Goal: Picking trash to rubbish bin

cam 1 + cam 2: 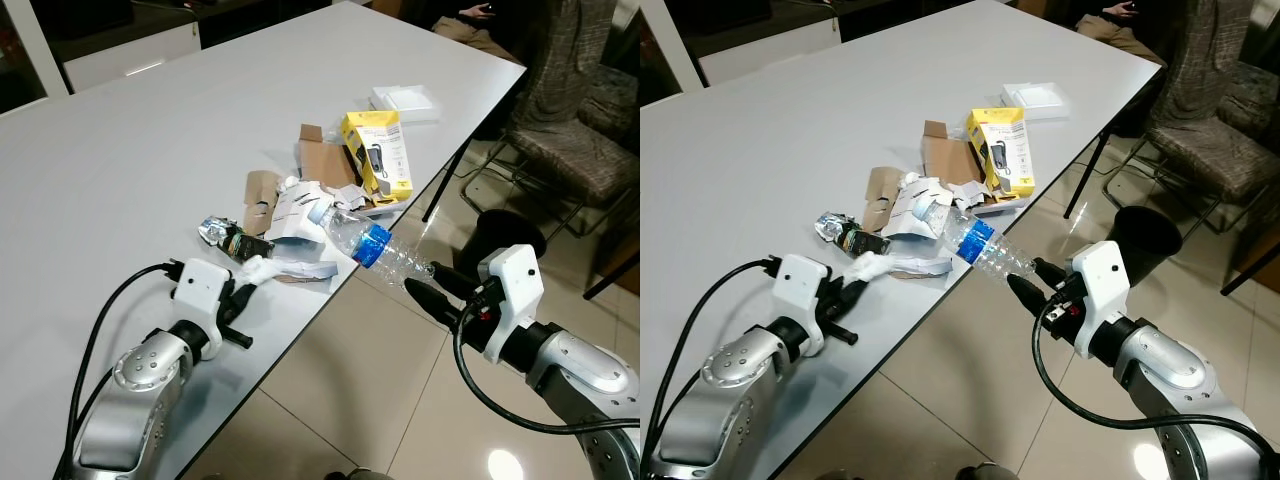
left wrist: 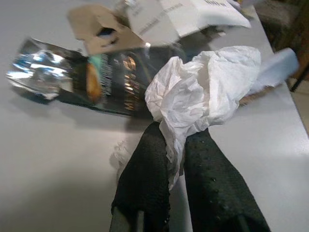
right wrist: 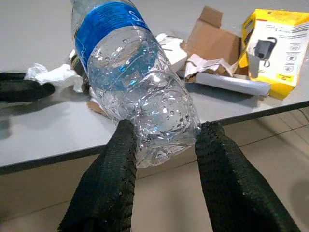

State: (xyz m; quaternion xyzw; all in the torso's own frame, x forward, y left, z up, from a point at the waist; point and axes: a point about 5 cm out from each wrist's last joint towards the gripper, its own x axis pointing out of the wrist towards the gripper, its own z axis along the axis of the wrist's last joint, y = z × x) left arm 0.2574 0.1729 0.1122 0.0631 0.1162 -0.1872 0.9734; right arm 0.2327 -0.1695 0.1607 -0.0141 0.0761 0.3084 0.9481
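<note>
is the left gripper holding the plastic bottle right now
No, the left gripper is pinched on a crumpled white tissue; the plastic bottle sits between the right gripper's fingers.

We find no legible text. Bottle (image 3: 135,92): blue label, one white letter-like mark, unreadable. Yellow box (image 3: 280,50): print too small. Dark wrapper (image 2: 104,79): blurred lettering. White paper (image 2: 193,14): blurred printed lines.

White table (image 1: 120,160), tiled floor (image 1: 330,390)
</note>
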